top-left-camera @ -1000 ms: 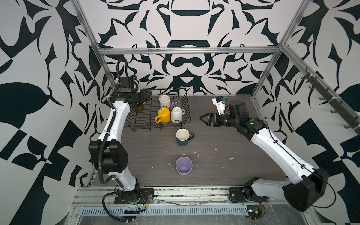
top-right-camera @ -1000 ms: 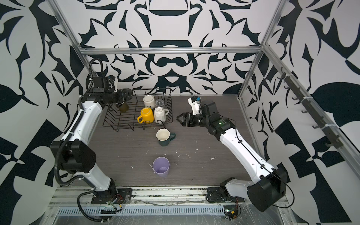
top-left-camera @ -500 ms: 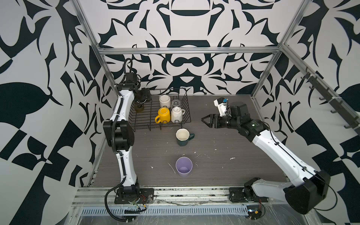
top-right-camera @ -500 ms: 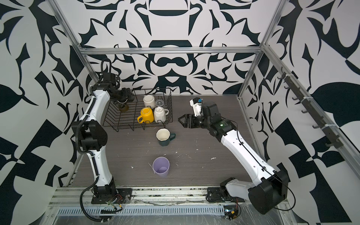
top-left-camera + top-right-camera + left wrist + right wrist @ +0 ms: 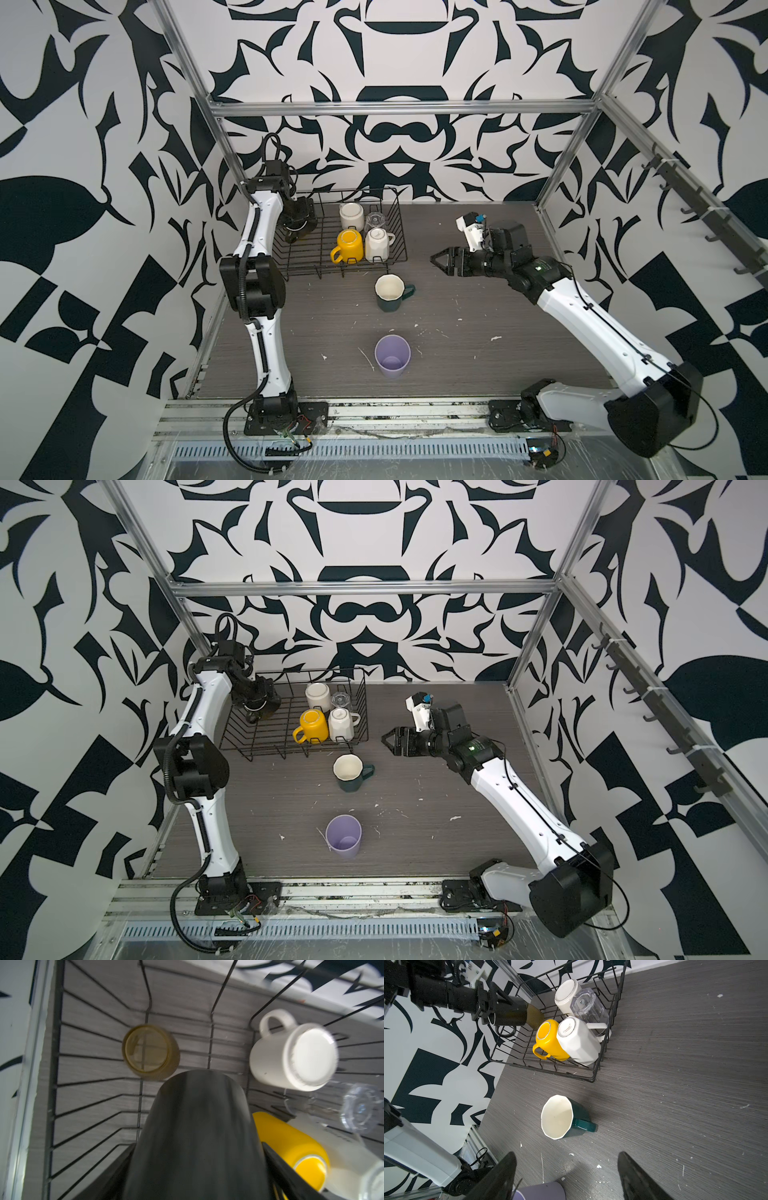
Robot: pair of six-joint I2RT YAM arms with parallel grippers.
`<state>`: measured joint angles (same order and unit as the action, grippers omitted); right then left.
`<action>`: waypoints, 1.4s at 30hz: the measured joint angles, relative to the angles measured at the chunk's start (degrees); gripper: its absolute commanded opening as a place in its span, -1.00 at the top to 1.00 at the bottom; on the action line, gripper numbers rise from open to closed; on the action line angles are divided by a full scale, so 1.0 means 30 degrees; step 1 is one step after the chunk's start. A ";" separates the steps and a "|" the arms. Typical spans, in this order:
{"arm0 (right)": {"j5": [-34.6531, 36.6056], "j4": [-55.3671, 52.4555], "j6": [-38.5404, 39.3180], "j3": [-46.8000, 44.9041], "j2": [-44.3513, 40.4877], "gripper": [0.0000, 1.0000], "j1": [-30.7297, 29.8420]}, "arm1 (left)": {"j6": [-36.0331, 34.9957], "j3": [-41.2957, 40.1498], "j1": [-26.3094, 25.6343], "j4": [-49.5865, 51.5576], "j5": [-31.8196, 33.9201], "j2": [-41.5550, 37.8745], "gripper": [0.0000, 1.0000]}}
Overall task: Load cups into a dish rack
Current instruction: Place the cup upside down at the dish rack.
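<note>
The black wire dish rack stands at the back left. In it, upside down, are a yellow mug, a cream faceted mug, a white mug and a clear glass. An amber glass stands in its left half. My left gripper is shut on a black mug, held over that left half beside the amber glass. A dark-green faceted mug and a lilac tumbler stand upright on the table. My right gripper hovers open and empty, right of the rack.
The grey wood-grain table carries small white crumbs. Metal frame posts and patterned walls close in the left, back and right. The rack's upright dividers rise near the held mug. The arm bases sit on the front rail.
The left arm's elbow has swung in from the front left to stand upright. Its gripper, still holding the black mug, has shifted slightly over the rack. The right arm has barely moved.
</note>
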<state>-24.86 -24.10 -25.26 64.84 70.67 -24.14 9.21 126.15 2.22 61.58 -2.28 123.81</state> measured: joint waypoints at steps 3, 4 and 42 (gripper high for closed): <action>-0.0058 -0.0007 -0.0007 -0.0182 0.0015 -0.58 0.0022 | -0.0138 -0.0262 0.0226 0.0597 0.0189 0.0000 1.00; -0.0066 -0.0007 -0.0007 -0.0240 0.0015 -0.58 0.0029 | -0.0160 -0.0299 0.0313 0.0750 0.0277 0.0000 1.00; -0.0219 -0.0015 -0.0095 -0.0801 0.0015 -0.57 0.0197 | -0.0488 0.1625 0.0634 0.3417 0.2004 0.4095 0.21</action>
<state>-25.52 -24.14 -25.54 62.43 70.72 -23.55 7.75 131.02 4.12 71.83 3.73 136.09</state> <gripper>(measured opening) 0.786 0.852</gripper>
